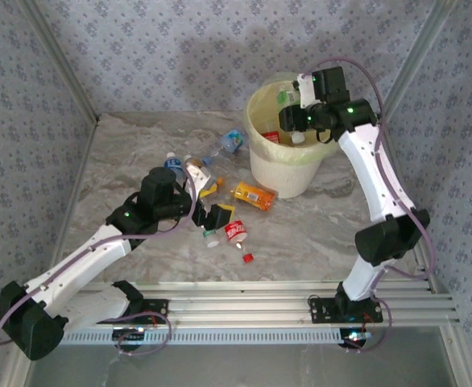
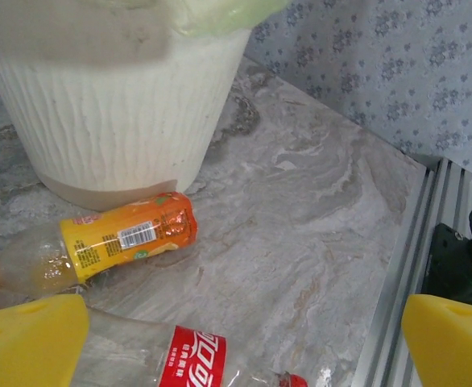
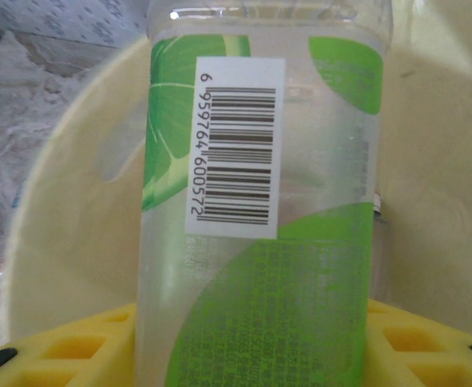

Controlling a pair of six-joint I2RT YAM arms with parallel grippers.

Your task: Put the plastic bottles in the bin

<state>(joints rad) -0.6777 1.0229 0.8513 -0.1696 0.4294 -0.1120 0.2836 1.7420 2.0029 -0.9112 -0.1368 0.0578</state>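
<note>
right arm [image 1: 373, 169] over bin [image 1: 284, 173] mouth, bare table [image 1: 316, 238] beside bottles [image 1: 234, 232]

The clear green-labelled plastic bottle [image 3: 260, 201] looked glossy and smooth, the round white plastic bin [image 2: 115, 121] ribbed and matt, the grey marble-patterned tabletop [image 2: 300, 234] smooth.

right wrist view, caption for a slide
Right tool holds a green-label bottle over the lined bin.

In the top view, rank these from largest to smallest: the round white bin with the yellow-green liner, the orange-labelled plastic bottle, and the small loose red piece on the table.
1. round white bin
2. orange-labelled plastic bottle
3. small loose red piece, clearly smallest
</note>
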